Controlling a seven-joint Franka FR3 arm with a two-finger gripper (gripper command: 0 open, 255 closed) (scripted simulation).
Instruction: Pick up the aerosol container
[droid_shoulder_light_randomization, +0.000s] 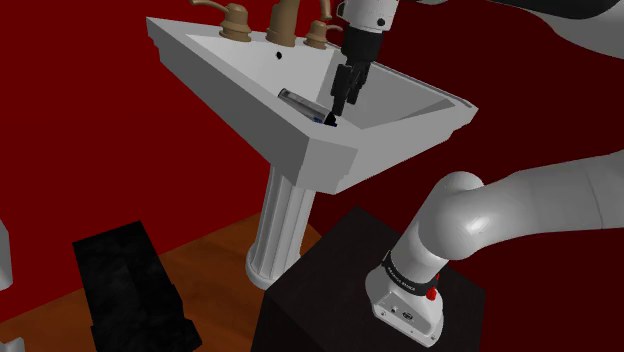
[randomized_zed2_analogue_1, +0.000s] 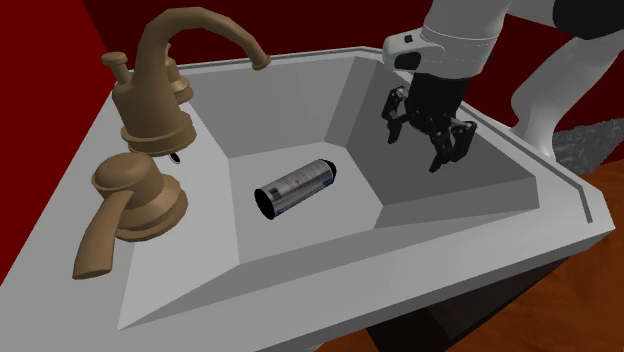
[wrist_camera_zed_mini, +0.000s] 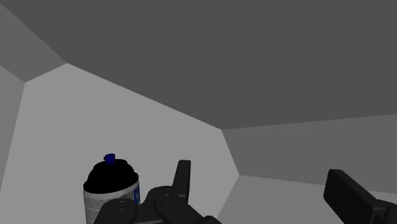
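Note:
The aerosol container (randomized_zed2_analogue_1: 295, 187) is a grey can with a printed label and a black cap. It lies on its side on the floor of the white sink basin (randomized_zed2_analogue_1: 420, 215). In the wrist view the can (wrist_camera_zed_mini: 111, 188) shows its black cap and small blue nozzle, just outside one finger (wrist_camera_zed_mini: 182, 175). My gripper (randomized_zed2_analogue_1: 420, 148) hangs open over the basin, beside the can's capped end and above it, with nothing between its fingers. From the shoulder view the gripper (droid_shoulder_light_randomization: 340, 108) sits just right of the can (droid_shoulder_light_randomization: 303, 105).
A bronze faucet (randomized_zed2_analogue_1: 165, 90) with two lever handles stands on the sink's back ledge (droid_shoulder_light_randomization: 200, 40). The sink rests on a white pedestal (droid_shoulder_light_randomization: 275, 230) against a red wall. A black box (droid_shoulder_light_randomization: 125, 275) lies on the wooden floor, near my dark stand (droid_shoulder_light_randomization: 330, 290).

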